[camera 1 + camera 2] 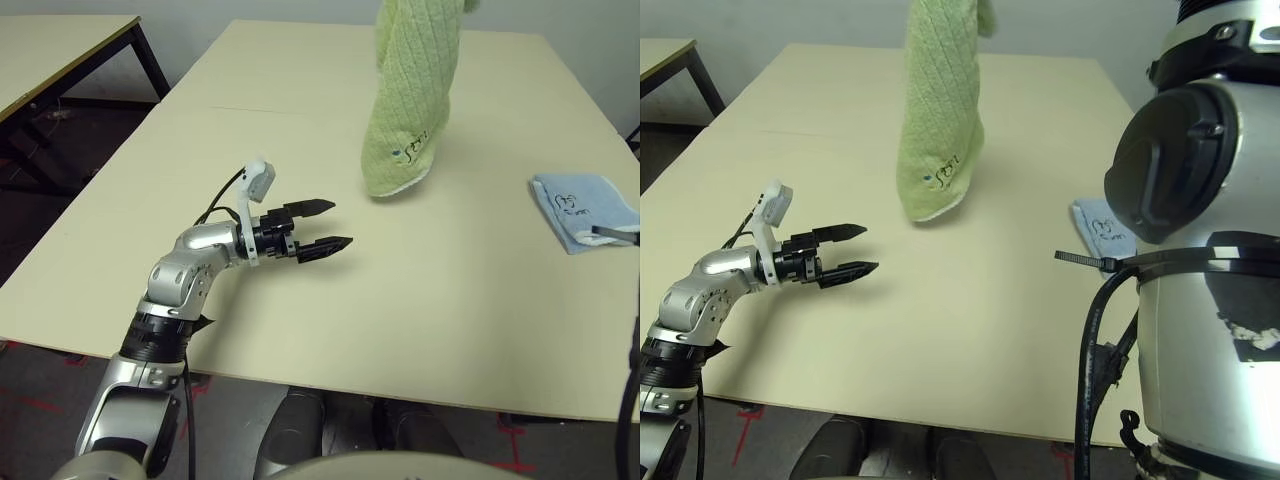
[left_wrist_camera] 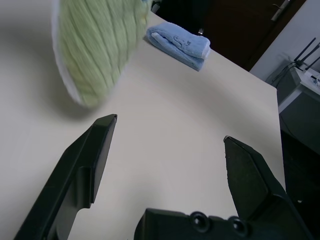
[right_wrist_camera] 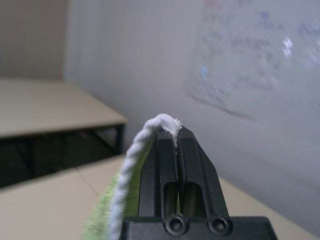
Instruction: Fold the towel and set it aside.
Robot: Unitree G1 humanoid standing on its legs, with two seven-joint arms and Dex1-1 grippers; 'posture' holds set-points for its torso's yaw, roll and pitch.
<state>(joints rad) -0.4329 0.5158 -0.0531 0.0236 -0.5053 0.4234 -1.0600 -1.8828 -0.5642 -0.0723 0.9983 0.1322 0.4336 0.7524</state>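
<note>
The light green towel (image 1: 410,100) hangs in a long bunched drape from above the picture's top, its lower end with the small dark logo reaching down to the table (image 1: 450,320) at mid-table. My right gripper (image 3: 176,135) is shut on the towel's white stitched edge (image 3: 135,155), high above the table. My left gripper (image 1: 342,224) hovers low over the table to the left of and nearer than the towel's hanging end, apart from it. Its jaws stand wide open with nothing between them, and the towel (image 2: 95,50) shows just beyond its fingers (image 2: 95,155).
A small folded light blue cloth (image 1: 585,210) lies near the table's right edge. My raised right arm (image 1: 1200,300) fills the right side of the right eye view. A second table (image 1: 60,50) stands off to the far left across a gap of dark floor.
</note>
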